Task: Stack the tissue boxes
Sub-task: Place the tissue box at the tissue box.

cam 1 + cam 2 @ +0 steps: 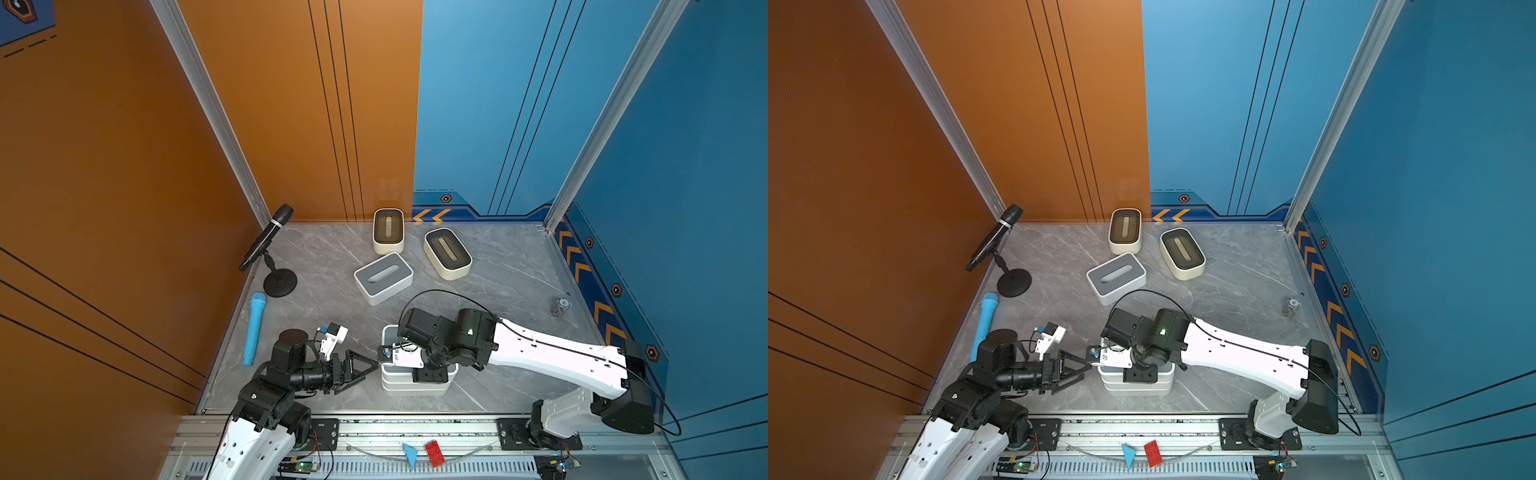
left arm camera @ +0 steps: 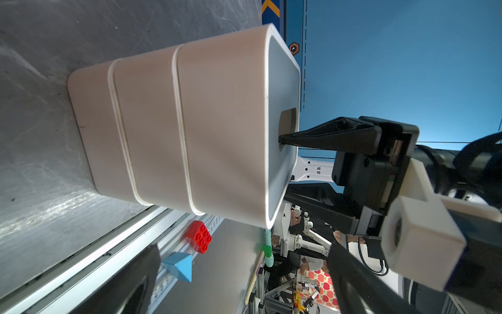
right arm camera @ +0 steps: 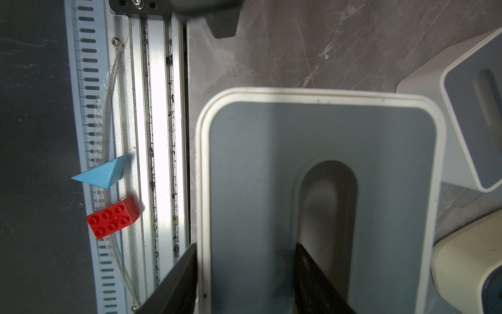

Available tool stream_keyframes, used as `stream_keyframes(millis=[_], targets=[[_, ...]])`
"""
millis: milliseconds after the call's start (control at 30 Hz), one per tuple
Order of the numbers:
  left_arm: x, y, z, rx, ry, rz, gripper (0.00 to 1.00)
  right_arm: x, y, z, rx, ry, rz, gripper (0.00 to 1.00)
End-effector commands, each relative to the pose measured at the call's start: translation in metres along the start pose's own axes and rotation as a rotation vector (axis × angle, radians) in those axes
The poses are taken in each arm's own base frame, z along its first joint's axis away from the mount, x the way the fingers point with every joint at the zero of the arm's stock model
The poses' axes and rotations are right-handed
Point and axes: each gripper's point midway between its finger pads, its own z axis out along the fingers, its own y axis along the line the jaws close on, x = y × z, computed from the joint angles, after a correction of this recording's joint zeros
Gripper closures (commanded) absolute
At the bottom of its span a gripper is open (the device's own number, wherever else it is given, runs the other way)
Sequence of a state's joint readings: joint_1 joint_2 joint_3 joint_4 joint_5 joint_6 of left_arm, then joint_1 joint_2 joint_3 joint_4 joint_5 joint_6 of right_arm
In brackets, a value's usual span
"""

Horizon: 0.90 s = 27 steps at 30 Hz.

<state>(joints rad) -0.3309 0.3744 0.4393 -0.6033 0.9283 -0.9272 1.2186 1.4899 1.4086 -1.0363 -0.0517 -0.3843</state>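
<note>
Along the far left edge of the bench [image 1: 498, 270] I see a black microphone [image 1: 266, 241] tilted on a round stand. A blue microphone [image 1: 254, 328] lies flat just in front of it.

Right of those, near the front edge, the left gripper [image 1: 368, 371] lies level, pointing at the stack. Its jaws are spread wide and hold nothing, and their tips are just beside the stack's left wall.

The stack [image 2: 163, 122] is three white tissue boxes, one on another, upright at front centre. Its top box [image 3: 258, 176] has a grey lid with a long slot.

The right gripper [image 3: 244, 255] comes down on that top box. One of its jaws is inside the slot and the other is outside the long wall nearest the front rail. I cannot tell whether they press the wall or only straddle it.

On the front rail below sit a blue wedge [image 1: 410, 454] and a red toy brick [image 1: 434, 453].

Behind the stack, a grey-lidded box [image 1: 383, 278] sits alone at an angle. Farther back, a dark-lidded box [image 1: 388, 230] stands against the rear wall. A second dark-lidded box [image 1: 447, 252] is to its right, apart from it and turned at an angle.

Near the right wall is a small speckled object [image 1: 561, 306], too blurred to name.
</note>
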Motion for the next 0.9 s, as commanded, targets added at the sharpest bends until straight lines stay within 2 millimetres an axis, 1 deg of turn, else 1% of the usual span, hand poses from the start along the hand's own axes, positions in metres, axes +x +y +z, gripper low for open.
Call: stream_keyframes(millis=[0, 867], targets=[[0.0046, 0.0035, 0.0008, -0.004, 0.014, 0.005, 0.02, -0.002, 0.0008, 0.0001, 0.006, -0.003, 0.01, 0.44], [0.0054, 0.0066, 0.0022, -0.01, 0.02, 0.003, 0.02, -0.0029, -0.001, -0.0014, 0.017, -0.009, 0.013, 0.36]])
